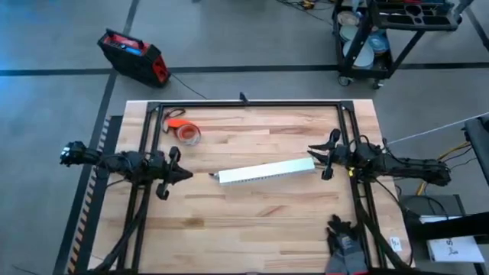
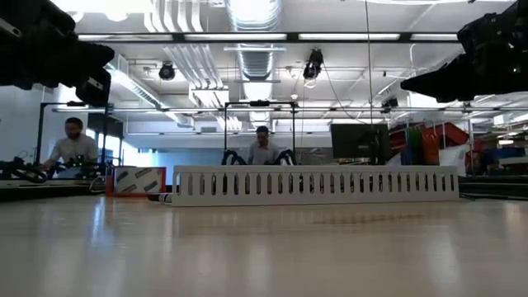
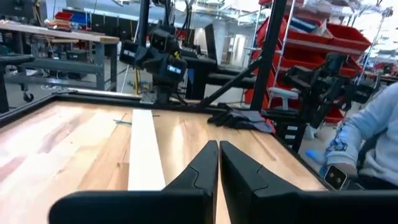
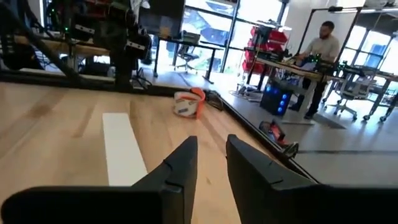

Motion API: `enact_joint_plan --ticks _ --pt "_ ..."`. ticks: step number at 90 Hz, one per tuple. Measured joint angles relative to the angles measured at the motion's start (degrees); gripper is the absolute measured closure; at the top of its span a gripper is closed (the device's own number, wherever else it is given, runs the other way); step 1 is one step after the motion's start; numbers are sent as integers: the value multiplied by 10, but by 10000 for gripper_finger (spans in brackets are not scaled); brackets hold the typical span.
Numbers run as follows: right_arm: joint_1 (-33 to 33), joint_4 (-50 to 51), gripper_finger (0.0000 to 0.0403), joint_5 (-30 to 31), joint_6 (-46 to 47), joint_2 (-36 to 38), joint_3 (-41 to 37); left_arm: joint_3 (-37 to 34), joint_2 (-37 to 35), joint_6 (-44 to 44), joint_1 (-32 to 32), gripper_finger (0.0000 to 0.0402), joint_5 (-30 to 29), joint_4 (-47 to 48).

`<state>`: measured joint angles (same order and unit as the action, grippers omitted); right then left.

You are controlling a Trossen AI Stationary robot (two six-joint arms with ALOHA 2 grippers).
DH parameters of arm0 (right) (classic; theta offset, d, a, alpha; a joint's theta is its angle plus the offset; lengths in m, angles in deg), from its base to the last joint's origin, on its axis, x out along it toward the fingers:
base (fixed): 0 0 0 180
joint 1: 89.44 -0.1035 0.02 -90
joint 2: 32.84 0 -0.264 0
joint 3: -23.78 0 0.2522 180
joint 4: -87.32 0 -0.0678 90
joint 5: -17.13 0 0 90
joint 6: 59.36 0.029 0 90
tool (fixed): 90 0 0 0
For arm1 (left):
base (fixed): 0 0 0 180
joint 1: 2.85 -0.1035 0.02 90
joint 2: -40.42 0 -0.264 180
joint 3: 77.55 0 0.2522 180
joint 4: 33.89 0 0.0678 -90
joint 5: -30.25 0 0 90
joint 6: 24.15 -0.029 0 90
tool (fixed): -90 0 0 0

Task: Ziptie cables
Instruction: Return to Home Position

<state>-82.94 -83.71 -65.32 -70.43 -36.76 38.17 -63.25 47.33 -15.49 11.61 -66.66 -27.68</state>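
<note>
The tabletop (image 1: 252, 214) is smooth pale wood, faintly glossy; the slotted duct (image 1: 265, 171) is matt white plastic; the left claw (image 3: 219, 146) matt black.

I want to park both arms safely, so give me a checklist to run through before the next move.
1. Left pincer shut, empty: ok.
2. Right pincer open, empty: ok.
3. Both pincers raised clear of the long white slotted plastic duct: ok.
4. Duct's top covered along its length: ok.
5. Cables and ziptie tucked inside: cannot tell, only cable ends show.
6. Orange tape roll and dark grey gloves lying apart from both pincers: ok.
</note>
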Motion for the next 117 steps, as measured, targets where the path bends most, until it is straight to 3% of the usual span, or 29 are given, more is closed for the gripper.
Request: enact_joint_plan --ticks 39,117 --pt "0 0 320 0 1 0 0 0 41 0 0 399 0 0" --pt "0 0 360 0 0 0 0 0 99 0 0 395 0 0"
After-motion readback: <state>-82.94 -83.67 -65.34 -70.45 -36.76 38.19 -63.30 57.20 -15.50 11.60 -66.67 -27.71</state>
